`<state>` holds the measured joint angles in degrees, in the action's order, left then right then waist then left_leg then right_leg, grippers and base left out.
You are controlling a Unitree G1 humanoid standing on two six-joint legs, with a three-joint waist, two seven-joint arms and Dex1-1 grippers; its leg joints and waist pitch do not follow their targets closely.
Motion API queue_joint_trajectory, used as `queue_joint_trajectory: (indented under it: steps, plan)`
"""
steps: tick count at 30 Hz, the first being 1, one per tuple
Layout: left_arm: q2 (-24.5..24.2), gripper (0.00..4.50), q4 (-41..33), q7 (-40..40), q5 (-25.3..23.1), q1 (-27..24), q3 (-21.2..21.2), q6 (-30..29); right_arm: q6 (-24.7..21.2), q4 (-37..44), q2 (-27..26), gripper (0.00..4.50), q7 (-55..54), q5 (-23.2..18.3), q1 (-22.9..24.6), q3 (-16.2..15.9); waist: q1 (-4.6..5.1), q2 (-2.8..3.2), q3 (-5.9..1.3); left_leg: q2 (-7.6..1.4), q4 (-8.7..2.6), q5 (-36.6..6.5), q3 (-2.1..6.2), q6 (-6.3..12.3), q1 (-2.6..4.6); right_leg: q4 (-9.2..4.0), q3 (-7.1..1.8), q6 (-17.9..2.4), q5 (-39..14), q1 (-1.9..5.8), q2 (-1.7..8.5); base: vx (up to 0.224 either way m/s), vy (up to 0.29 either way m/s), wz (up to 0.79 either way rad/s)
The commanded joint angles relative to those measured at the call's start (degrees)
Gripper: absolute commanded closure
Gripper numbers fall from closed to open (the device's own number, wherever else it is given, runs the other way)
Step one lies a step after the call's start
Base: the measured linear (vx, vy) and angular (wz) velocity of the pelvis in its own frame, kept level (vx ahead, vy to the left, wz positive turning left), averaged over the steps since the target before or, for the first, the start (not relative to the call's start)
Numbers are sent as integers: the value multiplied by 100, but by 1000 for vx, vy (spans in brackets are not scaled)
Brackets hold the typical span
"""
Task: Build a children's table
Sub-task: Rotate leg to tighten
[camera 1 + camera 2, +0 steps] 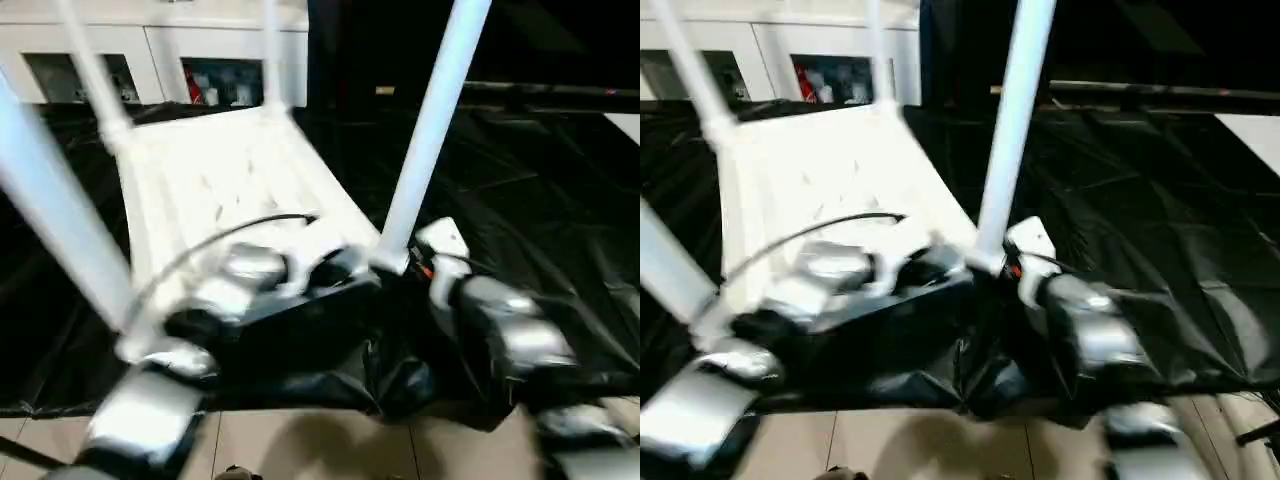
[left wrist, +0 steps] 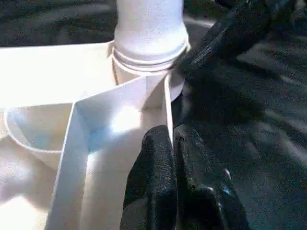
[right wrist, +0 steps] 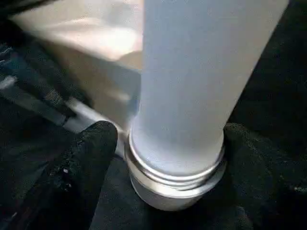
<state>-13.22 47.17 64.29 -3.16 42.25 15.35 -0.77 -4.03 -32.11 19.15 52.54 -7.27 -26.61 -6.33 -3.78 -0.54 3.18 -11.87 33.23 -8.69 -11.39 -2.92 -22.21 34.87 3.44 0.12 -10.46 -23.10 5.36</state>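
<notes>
The white tabletop [image 1: 220, 180] lies underside up on a black sheet, with legs standing in its corner sockets. The near right leg [image 1: 430, 130] rises from its socket [image 2: 148, 62]. My left gripper [image 2: 171, 139] is shut on the tabletop's thin rim wall just beside that socket. My right gripper [image 3: 172, 153] reaches the base of the same leg [image 3: 192, 86], one black finger [image 3: 81, 163] on each side of it, close against its ringed collar. The near left leg [image 1: 50, 210], far left leg [image 1: 90, 70] and far right leg [image 1: 272, 50] also stand upright.
The black sheet [image 1: 520, 180] covers the floor around the table, wrinkled to the right. White cabinets [image 1: 150, 50] stand behind. Pale floor tiles [image 1: 300, 440] show at the near edge. A black cable [image 1: 230, 230] arcs over the tabletop from my left arm.
</notes>
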Motion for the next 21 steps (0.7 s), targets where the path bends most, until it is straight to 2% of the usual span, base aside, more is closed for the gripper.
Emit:
queue_joint_trajectory:
  steps: [1, 3, 5, 6, 7, 8, 12, 13, 15, 21]
  plan:
    - [-19, 450, -387, 663, 79, -101, 326, 170, -79, 386, 17, 73, 712, -211, 42, -342, -59, -35, -402, -164, -352, -1456, 55, 363, 123, -408, -202, -1425, -849, 262, 267, 0, 0, 0]
    - [-336, 450, -760, 1266, 237, -269, 393, 89, -139, 550, 248, 73, 1125, -286, 110, -399, -100, -42, -400, -173, -347, -1350, 40, 382, 117, -376, -202, -1476, -729, 268, 267, 0, 0, 0]
    - [-564, 450, -998, 1630, 294, -370, 453, -2, -187, 662, 376, 73, 1365, -322, 156, -451, -171, -15, -409, -202, -348, -1353, 30, 350, 172, -359, -208, -1533, -642, 221, 264, 0, 0, 0]
    - [-629, 450, -1051, 1720, 288, -391, 474, -14, -200, 693, 405, 73, 1427, -324, 168, -466, -186, -12, -411, -204, -351, -1334, 34, 339, 169, -344, -206, -1545, -610, 230, 262, 0, 0, 0]
    - [-735, 450, -1160, 1835, 281, -434, 498, -55, -265, 745, 444, 73, 1536, -336, 188, -505, -198, -34, -390, -196, -366, -1358, 26, 320, 158, -362, -206, -1532, -688, 227, 254, 0, 0, 0]
    - [-736, 450, -1162, 1837, 281, -435, 499, -56, -266, 746, 445, 73, 1538, -337, 188, -506, -219, -12, -386, -203, -380, -1486, 32, 247, 172, -368, -208, -1487, -875, 217, 264, 0, 0, 0]
    - [-785, 450, -1239, 1820, 286, -463, 442, -52, -325, 773, 406, 87, 1621, -312, 186, -554, -220, -60, -363, -193, -404, -1775, 46, 56, 172, -420, -227, -1293, -1467, 200, 293, 0, 0, 0]
    - [-798, 450, -1273, 1767, 292, -470, 429, -55, -349, 767, 388, 109, 1641, -313, 169, -590, -224, -61, -365, -191, -408, -1771, 57, 22, 165, -422, -229, -1231, -1564, 204, 305, 0, 0, 0]
    - [-801, 450, -1345, 1736, 308, -487, 423, -101, -359, 771, 380, 123, 1674, -313, 154, -616, -213, -76, -371, -186, -406, -1694, 57, 14, 155, -419, -231, -1192, -1484, 206, 299, 0, 0, 0]
    - [-766, 450, -1421, 1652, 355, -513, 386, -164, -429, 814, 359, 166, 1710, -378, 159, -599, -202, -79, -382, -172, -375, -1417, 43, 122, 140, -384, -227, -1265, -1149, 219, 284, 0, 0, 0]
